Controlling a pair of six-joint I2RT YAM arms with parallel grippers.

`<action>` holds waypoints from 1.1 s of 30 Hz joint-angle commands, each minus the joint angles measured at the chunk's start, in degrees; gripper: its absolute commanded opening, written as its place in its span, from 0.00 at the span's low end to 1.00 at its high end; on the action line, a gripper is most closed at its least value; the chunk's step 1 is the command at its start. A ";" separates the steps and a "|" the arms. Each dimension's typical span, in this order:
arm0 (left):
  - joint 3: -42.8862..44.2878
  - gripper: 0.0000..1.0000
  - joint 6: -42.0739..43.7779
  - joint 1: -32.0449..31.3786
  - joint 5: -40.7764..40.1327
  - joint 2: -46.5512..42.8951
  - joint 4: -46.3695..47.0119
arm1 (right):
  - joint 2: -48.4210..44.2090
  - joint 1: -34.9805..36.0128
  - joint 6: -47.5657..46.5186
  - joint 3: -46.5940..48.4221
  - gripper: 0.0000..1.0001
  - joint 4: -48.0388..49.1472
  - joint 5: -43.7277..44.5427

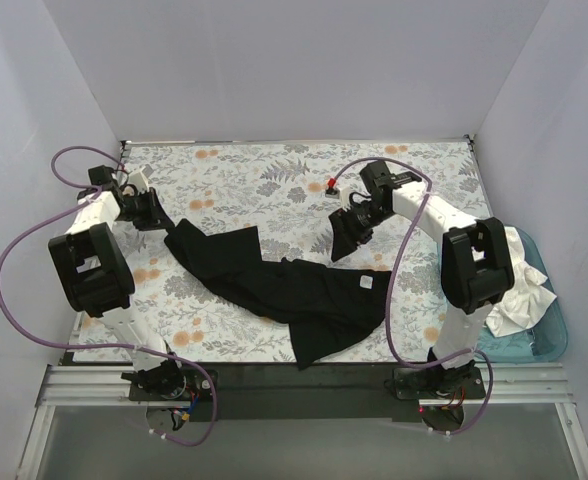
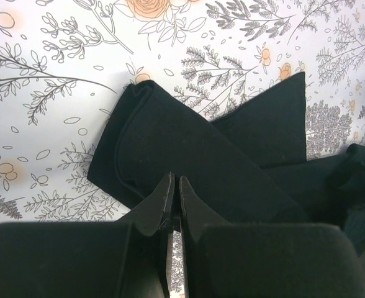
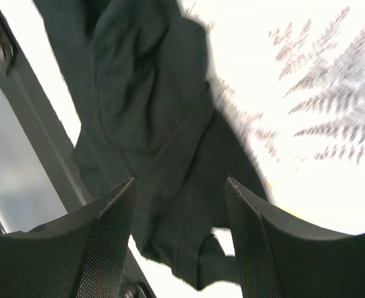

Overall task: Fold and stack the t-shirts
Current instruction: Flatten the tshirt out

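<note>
A black t-shirt (image 1: 284, 290) lies crumpled in a long band across the middle of the floral sheet. Its left end (image 2: 189, 149) has a pointed fold. My left gripper (image 1: 152, 212) is shut on that end, with cloth pinched between the jaws. My right gripper (image 1: 346, 228) hovers open over the shirt's right end (image 3: 145, 93). Its fingers stand wide apart (image 3: 180, 181) with the cloth lying loose below them. White t-shirts (image 1: 519, 290) sit bunched in the tub at the right.
A grey-and-orange floral sheet (image 1: 254, 170) covers the table. A teal tub (image 1: 554, 335) stands at the right edge beside the right arm's base. White walls close in the back and both sides. A dark rail (image 1: 274, 375) runs along the near edge.
</note>
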 commanded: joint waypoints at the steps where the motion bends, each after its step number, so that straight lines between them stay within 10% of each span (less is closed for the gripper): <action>1: -0.74 0.00 1.04 -0.04 -0.01 -3.84 0.06 | 2.58 0.76 8.46 4.88 0.66 3.77 -1.08; 19: 1.37 0.00 0.07 -0.04 0.61 -2.53 -0.64 | 16.46 3.67 10.67 9.63 0.60 3.34 -5.29; 33: 1.54 0.00 -0.28 -0.04 1.13 -2.44 -0.55 | 7.60 3.84 5.93 6.57 0.01 3.25 -11.89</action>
